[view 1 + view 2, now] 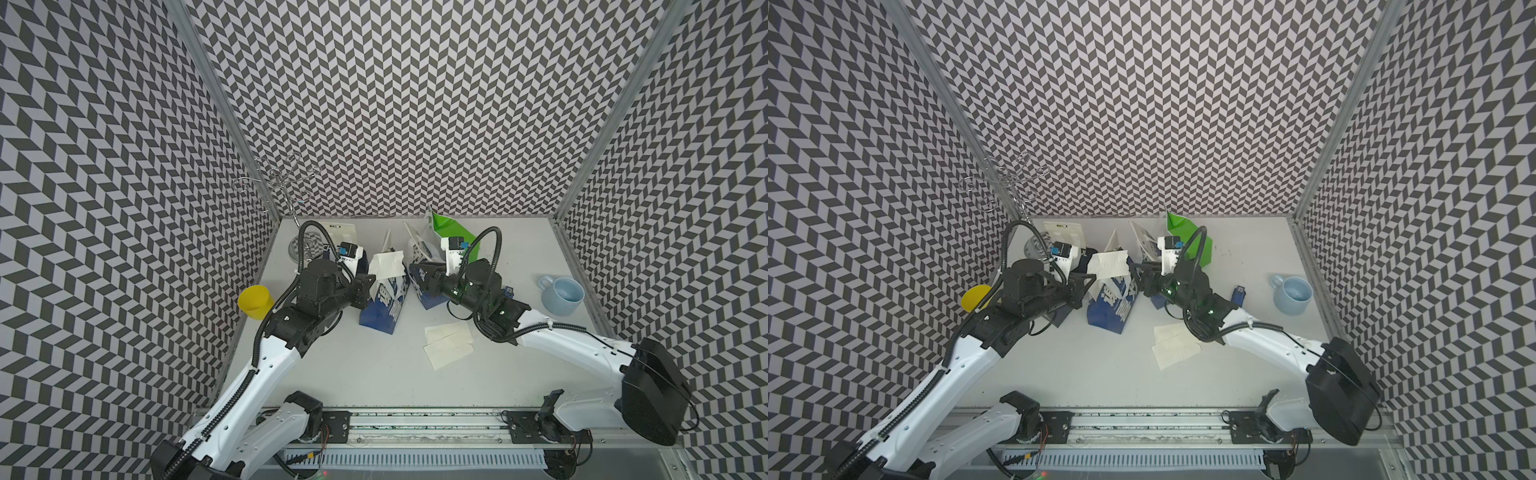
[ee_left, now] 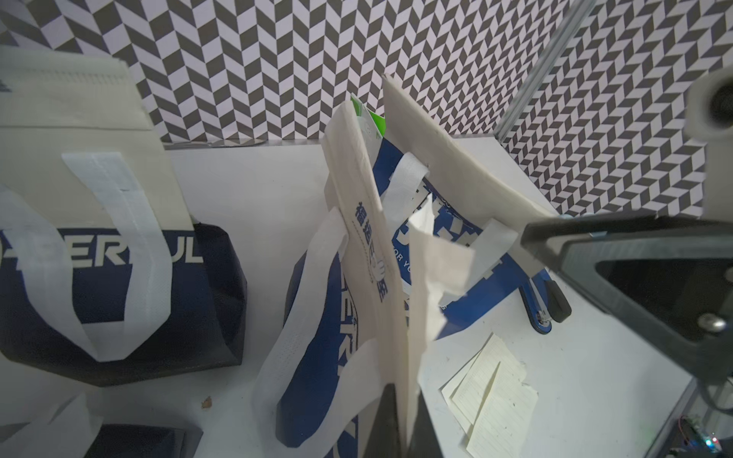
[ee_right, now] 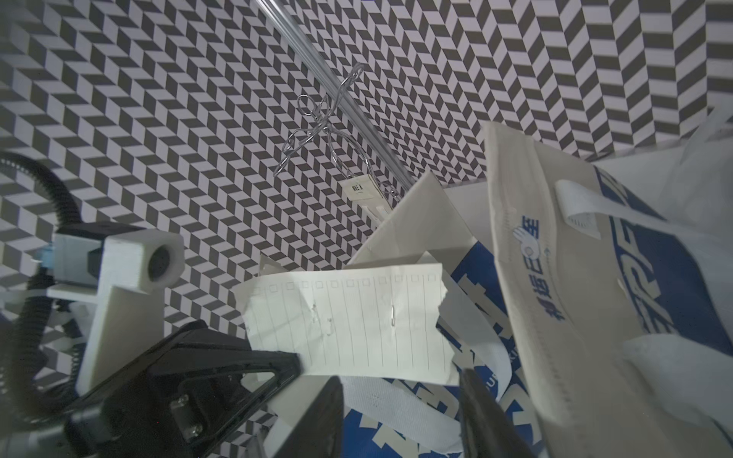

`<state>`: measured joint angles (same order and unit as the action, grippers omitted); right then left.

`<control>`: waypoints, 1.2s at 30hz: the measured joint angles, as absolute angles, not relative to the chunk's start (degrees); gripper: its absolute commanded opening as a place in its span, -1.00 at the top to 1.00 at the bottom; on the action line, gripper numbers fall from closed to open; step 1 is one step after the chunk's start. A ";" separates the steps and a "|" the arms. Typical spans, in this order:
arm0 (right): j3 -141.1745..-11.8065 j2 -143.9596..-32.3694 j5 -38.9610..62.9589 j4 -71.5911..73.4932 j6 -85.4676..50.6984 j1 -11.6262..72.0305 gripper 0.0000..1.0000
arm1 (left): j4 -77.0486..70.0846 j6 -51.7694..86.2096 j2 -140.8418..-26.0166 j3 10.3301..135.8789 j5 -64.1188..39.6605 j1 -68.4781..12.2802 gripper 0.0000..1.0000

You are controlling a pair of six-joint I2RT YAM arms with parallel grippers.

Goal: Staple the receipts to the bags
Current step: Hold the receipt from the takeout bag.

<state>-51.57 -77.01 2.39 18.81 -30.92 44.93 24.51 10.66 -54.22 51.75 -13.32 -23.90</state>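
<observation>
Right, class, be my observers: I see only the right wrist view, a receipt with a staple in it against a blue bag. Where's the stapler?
Observer: In a top view the stapler lies on the table, beside the mug.
Operator: What is the left gripper doing?
Observer: Its wrist view shows the left gripper shut on the bag at its top edge, the receipt alongside.
Operator: More receipts to do?
Observer: Yes, loose receipts lie on the table, nearer the robot than the bag.
</observation>
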 measured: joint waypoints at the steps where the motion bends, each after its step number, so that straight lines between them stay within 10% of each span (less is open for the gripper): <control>1: -51.68 -75.99 2.22 18.72 -28.25 44.93 -0.08 | 25.26 9.21 -54.57 52.34 -13.56 -23.90 1.00; 29: -55.81 -78.24 19.86 10.90 14.68 44.88 -0.17 | 41.10 1.06 -59.35 61.56 -15.09 -27.42 1.00; 36: -58.76 -82.72 25.17 10.59 15.44 44.88 0.25 | 43.51 0.73 -58.98 62.72 -13.30 -27.90 1.00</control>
<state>-58.76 -82.72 25.17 10.59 15.44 44.88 43.51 0.73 -58.98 62.72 -13.30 -27.90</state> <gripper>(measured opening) 0.474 0.060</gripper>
